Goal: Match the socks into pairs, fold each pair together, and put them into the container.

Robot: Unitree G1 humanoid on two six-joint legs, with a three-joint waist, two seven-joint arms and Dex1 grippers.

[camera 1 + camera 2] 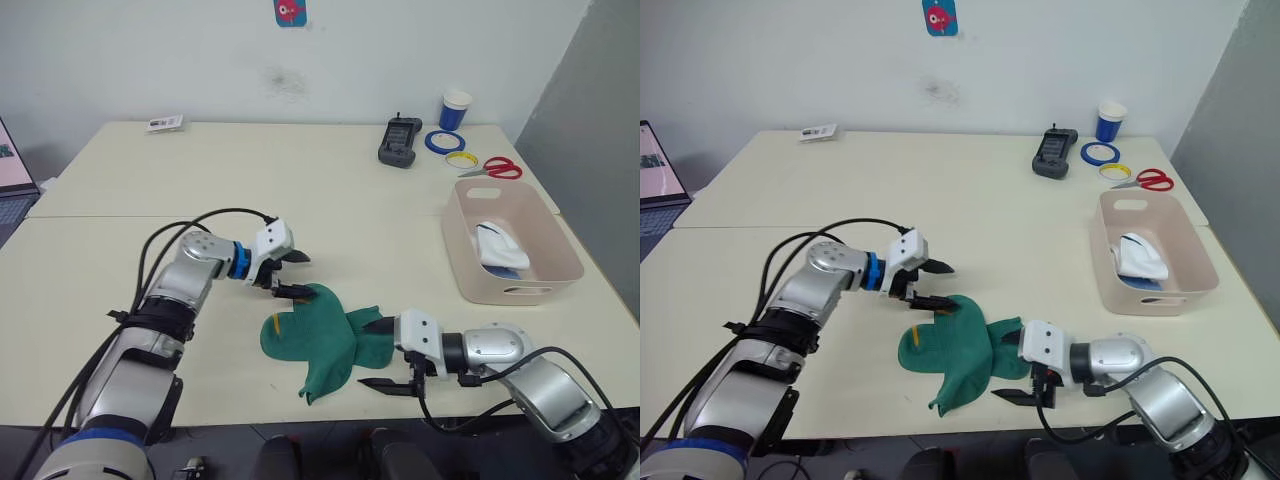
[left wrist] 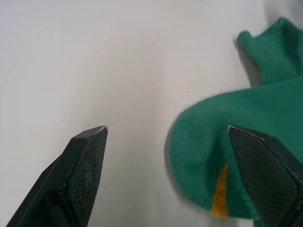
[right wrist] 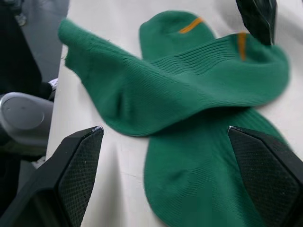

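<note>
Left eye view: green socks (image 1: 325, 335) crossed, toes toward left gripper (image 1: 292, 275).

Two green socks (image 1: 962, 350) lie crossed between both open tools

Two green socks (image 1: 325, 335) lying crossed on table (image 1: 200, 190), each showing one orange stripe. One pink container (image 1: 510, 240) sitting at right, holding one white sock bundle (image 1: 497, 243) over a sliver of blue fabric (image 1: 505, 271); count of socks inside not clear. One blue-and-white paper cup (image 1: 455, 109) standing at far edge. Two tape rings lying beside it: one blue (image 1: 444, 141), one yellow (image 1: 461, 159). One pair of red scissors (image 1: 494, 168). One black handheld device (image 1: 401, 142). One small card (image 1: 164, 123) lying at far left.
</note>
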